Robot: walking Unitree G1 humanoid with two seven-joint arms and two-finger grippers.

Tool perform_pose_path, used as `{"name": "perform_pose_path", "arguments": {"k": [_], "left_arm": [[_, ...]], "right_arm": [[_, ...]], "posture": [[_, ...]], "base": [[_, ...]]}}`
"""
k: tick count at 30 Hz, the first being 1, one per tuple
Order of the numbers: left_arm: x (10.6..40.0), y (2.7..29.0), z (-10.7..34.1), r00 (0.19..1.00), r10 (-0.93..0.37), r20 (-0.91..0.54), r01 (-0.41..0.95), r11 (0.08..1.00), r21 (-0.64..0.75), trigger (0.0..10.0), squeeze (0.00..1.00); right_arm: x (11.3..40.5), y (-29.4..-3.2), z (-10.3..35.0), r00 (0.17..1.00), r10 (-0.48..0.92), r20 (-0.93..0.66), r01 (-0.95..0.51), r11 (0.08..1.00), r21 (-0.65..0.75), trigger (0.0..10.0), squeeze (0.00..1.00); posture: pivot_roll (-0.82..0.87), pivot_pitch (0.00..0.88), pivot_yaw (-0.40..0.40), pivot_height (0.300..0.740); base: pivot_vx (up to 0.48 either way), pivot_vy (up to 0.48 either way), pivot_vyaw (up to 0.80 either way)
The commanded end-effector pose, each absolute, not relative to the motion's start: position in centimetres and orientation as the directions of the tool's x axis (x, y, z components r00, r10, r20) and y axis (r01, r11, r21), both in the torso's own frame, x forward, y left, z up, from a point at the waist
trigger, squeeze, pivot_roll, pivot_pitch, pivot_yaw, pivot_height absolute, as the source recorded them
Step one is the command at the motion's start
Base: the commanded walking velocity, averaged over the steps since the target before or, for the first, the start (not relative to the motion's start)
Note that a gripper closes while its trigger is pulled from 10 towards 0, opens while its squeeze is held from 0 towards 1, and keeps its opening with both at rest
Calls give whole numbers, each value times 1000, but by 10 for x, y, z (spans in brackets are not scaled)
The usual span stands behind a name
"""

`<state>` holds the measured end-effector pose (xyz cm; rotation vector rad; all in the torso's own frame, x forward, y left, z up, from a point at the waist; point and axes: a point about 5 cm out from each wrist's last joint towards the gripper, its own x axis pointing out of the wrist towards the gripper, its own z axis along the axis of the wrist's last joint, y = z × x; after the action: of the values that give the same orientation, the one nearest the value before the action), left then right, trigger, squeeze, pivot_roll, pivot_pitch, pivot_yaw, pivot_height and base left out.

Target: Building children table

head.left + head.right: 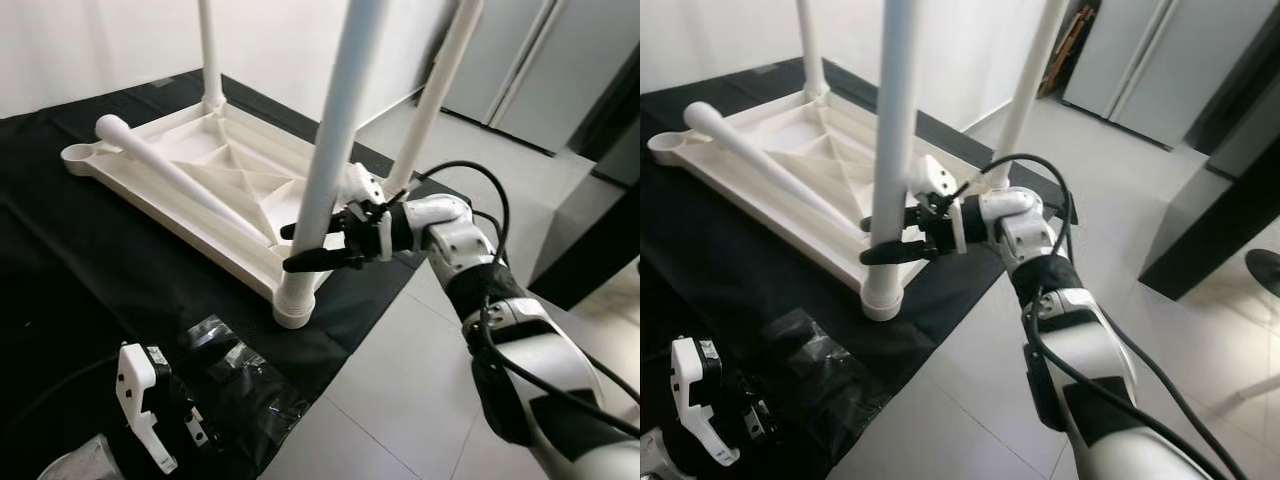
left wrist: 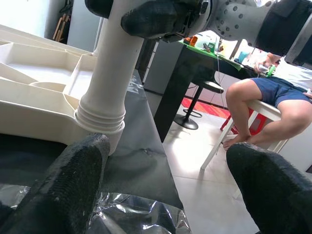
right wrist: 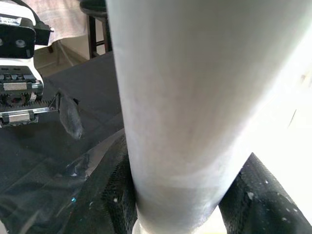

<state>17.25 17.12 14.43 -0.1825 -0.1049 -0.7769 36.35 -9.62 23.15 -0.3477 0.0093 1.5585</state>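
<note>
The white table top lies upside down on a black cloth. Three white legs stand in its corner sockets. My right gripper is shut on the near leg, a little above its threaded base. Both black fingers press against that leg's sides. A loose fourth leg rests slanted across the table's underside, near an empty corner socket. My left gripper hovers low at the cloth's near edge, open, its fingers spread wide and holding nothing.
A crumpled clear plastic bag lies on the cloth beside the left gripper. Pale floor tiles begin at the cloth's right edge. A seated person and a black stool are beyond. Grey cabinet doors stand at the back right.
</note>
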Motion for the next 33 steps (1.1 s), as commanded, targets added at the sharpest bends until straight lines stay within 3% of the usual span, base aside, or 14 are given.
{"name": "perform_pose_path", "arguments": {"k": [1,3,5,6,8,9,10,11,21,22,25,26,31,33], "left_arm": [[171,170,142,710,-687,153,704,697,-137,10000,0],[171,170,142,710,-687,153,704,697,-137,10000,0],[172,171,143,710,-687,154,704,697,-136,10000,0],[174,174,143,710,-687,156,704,697,-136,10000,0],[174,174,143,710,-687,156,704,697,-136,10000,0],[178,176,142,705,-692,156,709,693,-133,10000,0],[178,176,142,705,-692,156,709,693,-133,10000,0],[181,178,142,702,-695,155,712,690,-130,10000,0],[185,178,141,708,-686,166,705,698,-126,10000,0],[184,178,141,709,-685,167,704,698,-126,10000,0],[184,177,141,708,-686,168,705,698,-126,10000,0],[184,177,141,707,-687,167,707,696,-127,10000,0],[184,176,141,705,-690,168,709,693,-128,10000,0],[184,174,140,701,-692,171,712,690,-129,10000,0]], "right_arm": [[358,-102,207,90,966,-241,-983,48,-175,0,0],[358,-102,207,90,966,-241,-983,48,-175,0,0],[354,-102,194,172,959,-224,-978,138,-159,0,0],[348,-81,169,544,823,-165,-839,541,-62,0,0],[348,-81,169,544,823,-165,-839,541,-62,0,0],[329,-67,153,708,683,-181,-702,707,-81,0,0],[329,-67,153,708,683,-181,-702,707,-81,0,0],[318,-61,149,790,585,-186,-605,792,-79,0,0],[316,-63,149,812,553,-185,-578,806,-125,0,0],[321,-66,152,817,546,-186,-572,809,-136,10000,0],[325,-70,157,822,538,-188,-564,812,-146,10000,0],[332,-71,163,808,563,-174,-586,796,-151,10000,1000],[338,-68,177,797,585,-147,-602,786,-139,10000,1000],[343,-54,203,645,761,-68,-763,638,-101,10000,1000]], "posture": [[-31,127,-166,740],[-31,127,-166,740],[-31,127,-166,740],[-61,124,-145,740],[-61,124,-145,740],[-77,97,-121,740],[-77,97,-121,740],[-76,95,-119,740],[-66,89,-135,740],[-63,91,-136,740],[-63,90,-136,740],[-62,90,-137,740],[-61,87,-138,740],[-55,83,-143,740]], "base": [[0,0,0],[0,0,0],[0,0,0],[0,0,0],[0,0,0],[0,0,0],[0,0,0],[0,0,0],[0,0,0],[0,0,0],[0,0,0],[0,0,0],[0,0,0],[0,0,0]]}}
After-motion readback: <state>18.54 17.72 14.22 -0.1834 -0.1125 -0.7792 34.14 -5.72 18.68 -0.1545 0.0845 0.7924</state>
